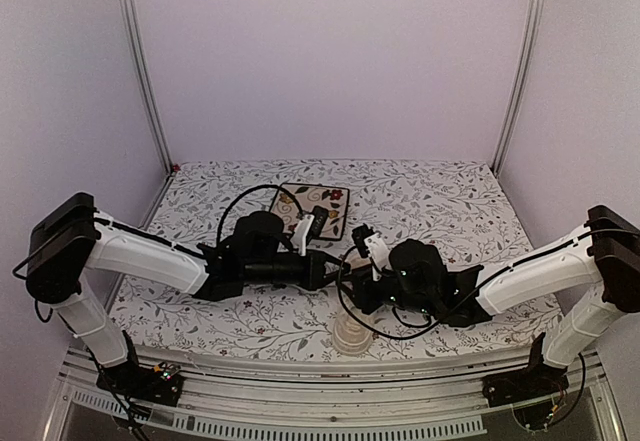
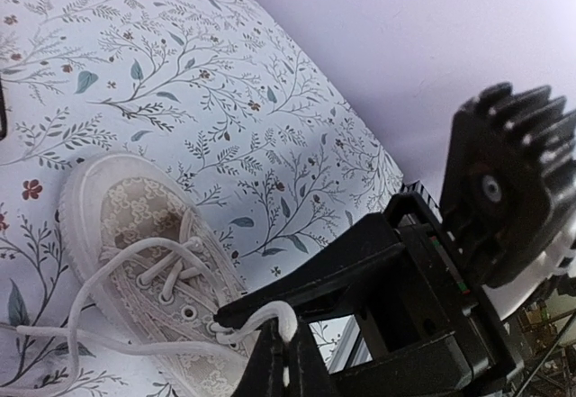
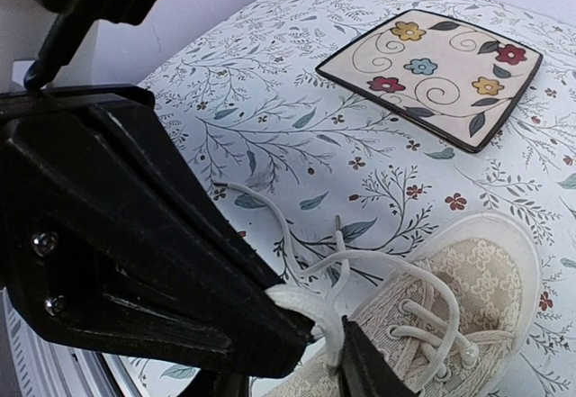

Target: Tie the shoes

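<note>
The cream sneaker (image 2: pixel 126 212) lies on the floral tablecloth with its laces loose. It also shows in the right wrist view (image 3: pixel 477 280). In the top view only its pale end (image 1: pixel 352 335) shows, at the near table edge below the two grippers. My left gripper (image 2: pixel 284 341) is shut on a bend of cream lace (image 2: pixel 270 319) just above the top eyelets. My right gripper (image 3: pixel 337 343) is closing on another lace strand (image 3: pixel 310 305) beside the shoe's opening. One lace end (image 3: pixel 261 203) trails loose on the cloth. In the top view both grippers meet over the shoe, the left one (image 1: pixel 335 259) and the right one (image 1: pixel 356 261).
A square floral plate (image 1: pixel 315 207) with a dark rim lies behind the grippers; it also shows in the right wrist view (image 3: pixel 432 68). The near table edge (image 1: pixel 330 359) runs just in front of the shoe. Purple walls enclose the table.
</note>
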You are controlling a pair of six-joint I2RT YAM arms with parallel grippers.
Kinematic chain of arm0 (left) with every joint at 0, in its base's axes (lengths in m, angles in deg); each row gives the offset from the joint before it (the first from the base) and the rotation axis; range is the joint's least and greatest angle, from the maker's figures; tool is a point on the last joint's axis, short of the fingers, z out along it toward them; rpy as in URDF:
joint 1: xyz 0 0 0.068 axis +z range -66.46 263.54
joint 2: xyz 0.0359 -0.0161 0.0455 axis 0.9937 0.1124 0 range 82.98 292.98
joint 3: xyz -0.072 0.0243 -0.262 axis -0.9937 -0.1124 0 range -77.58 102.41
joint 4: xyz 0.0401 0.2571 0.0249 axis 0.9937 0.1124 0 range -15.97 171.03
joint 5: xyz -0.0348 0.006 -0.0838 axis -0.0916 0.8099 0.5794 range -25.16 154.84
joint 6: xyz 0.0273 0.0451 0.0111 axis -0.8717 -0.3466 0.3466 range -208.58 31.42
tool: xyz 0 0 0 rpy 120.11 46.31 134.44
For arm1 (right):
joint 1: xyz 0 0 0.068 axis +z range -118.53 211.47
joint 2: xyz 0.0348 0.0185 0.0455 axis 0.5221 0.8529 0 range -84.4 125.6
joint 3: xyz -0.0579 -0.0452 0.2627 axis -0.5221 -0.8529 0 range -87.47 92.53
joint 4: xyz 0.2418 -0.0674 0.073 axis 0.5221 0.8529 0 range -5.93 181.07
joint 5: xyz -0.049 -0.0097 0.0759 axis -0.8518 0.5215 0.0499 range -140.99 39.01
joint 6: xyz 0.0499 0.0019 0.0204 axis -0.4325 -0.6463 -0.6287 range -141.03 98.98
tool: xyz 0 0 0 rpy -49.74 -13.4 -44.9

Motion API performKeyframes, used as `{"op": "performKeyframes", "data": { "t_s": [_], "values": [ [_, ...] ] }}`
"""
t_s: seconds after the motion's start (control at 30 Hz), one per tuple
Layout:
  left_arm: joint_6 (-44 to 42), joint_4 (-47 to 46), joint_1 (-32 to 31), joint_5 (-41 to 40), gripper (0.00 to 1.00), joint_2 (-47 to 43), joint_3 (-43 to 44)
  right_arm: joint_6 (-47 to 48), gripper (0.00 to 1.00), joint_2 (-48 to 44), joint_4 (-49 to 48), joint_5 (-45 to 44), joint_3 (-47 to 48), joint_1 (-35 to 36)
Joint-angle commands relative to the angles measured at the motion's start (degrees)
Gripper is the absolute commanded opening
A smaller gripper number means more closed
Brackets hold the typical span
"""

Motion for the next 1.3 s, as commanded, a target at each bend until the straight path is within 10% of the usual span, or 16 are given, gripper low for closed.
{"op": "performKeyframes", "data": {
  "t_s": [0.0, 0.27, 0.5, 0.9, 1.27],
  "values": [
    [0.3, 0.2, 0.2, 1.6, 0.0, 1.0, 1.0, -1.0, 0.29, 0.4, -2.1, -4.6, 1.2, -0.3],
    [0.4, 0.0, 0.2, 1.9, 0.0, 1.5, 1.1, -2.1, 0.04, 0.5, -2.2, -5.1, 0.7, -0.3],
    [0.2, -0.1, 0.2, 1.7, 0.0, 1.0, 1.1, -2.7, 0.04, -0.3, -2.6, -3.8, -0.6, -0.3],
    [7.1, 2.4, 1.0, 0.4, 0.0, 1.5, 2.1, -2.0, 0.6, -6.2, -5.2, -1.0, -8.0, 0.4],
    [12.3, 3.4, 0.9, 1.3, 0.0, 2.6, 3.3, 1.7, 0.75, 0.1, -8.4, 1.3, -3.9, 0.4]
  ]
}}
